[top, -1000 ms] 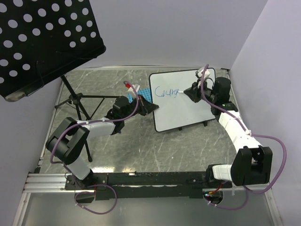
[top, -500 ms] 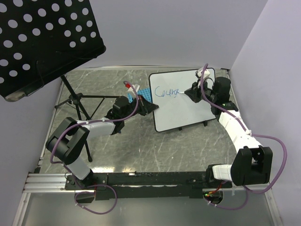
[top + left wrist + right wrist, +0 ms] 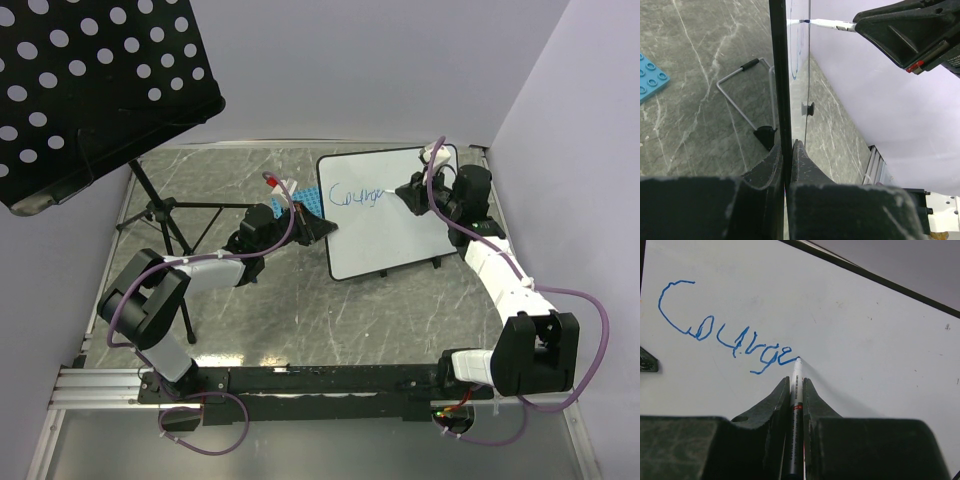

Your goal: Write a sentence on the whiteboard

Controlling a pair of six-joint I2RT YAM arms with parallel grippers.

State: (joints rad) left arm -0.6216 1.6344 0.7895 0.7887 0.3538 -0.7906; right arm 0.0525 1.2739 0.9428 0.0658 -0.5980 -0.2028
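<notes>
- Down at the near edge of the table [image 3: 300,320], your two arms rise from their bases. The left one folds at the elbow and reaches forward and rightward. The right one runs up the right side and bends inward over the board.
- Your left gripper [image 3: 318,228] is clamped on the left edge of the whiteboard [image 3: 390,235], which stands propped toward the far right of the table.
- Only the left wrist view shows that grip edge-on: both fingers [image 3: 765,167] pinch the thin dark rim. It also shows a bent wire leg [image 3: 735,85] behind the board and a blue studded plate [image 3: 650,75] lying on the table.
- Your right gripper [image 3: 408,190] is clenched on a marker [image 3: 796,400], whose tip touches the board just after the last letter.
- The sentence [image 3: 725,340] reads clearly only from the right wrist: "Courage" in blue cursive. From above it is a small scrawl in the board's upper left.
- Farthest left, a black perforated music stand [image 3: 90,80] overhangs the table's far corner.
</notes>
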